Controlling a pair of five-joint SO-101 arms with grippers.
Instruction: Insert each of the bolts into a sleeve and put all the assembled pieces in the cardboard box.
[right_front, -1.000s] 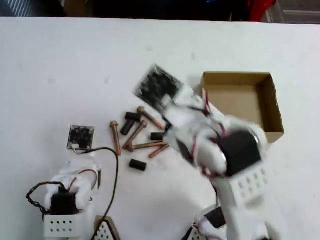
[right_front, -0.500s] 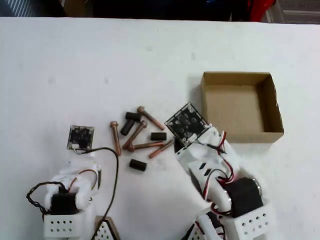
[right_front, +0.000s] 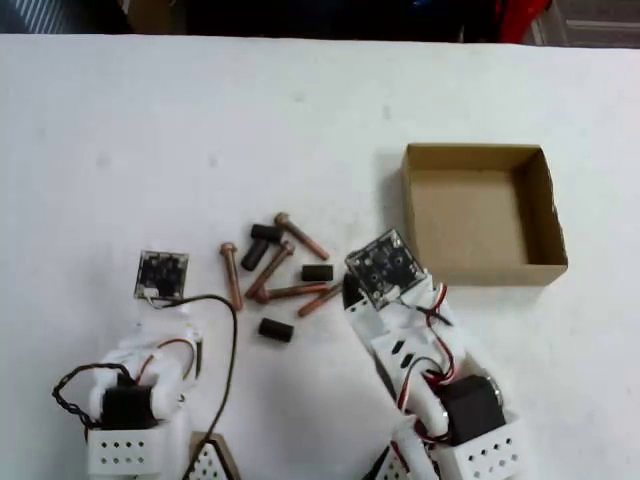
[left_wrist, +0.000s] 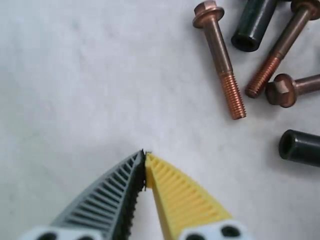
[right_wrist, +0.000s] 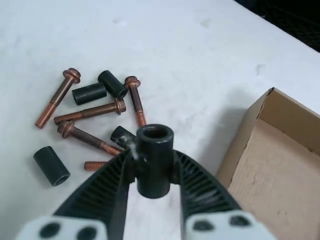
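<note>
Spreading across the whole high view, the white table (right_front: 150, 120) carried everything. The open brown cardboard box (right_front: 470, 151) sat right of centre, towards the top, with nothing visible inside it.

The right gripper (right_wrist: 152, 158) sat low in the frame, just right of the centre pile. Its black ribbed fingers were partly closed around a short black cylindrical sleeve (right_wrist: 154, 175), clamped across its round side and held upright with the bore showing at the top. The left gripper (left_wrist: 145, 156) rested at lower left, its grey and yellow fingers pressed together on nothing.

The copper-coloured flanged bolts (right_front: 231, 275) lay scattered in the centre of the frame, some crossing or touching. The loose black sleeves (right_front: 275, 329) lay among and just below them.

These parts looked rigid, smooth and fairly dense for their size, so nothing should crush, but round surfaces would likely roll on the table and could pivot between ribbed fingers. A sleeve seemed best gripped mid-length with one end left open. A bolt probably wanted a hold on the plain shank near the head, keeping the threaded end free to enter.
</note>
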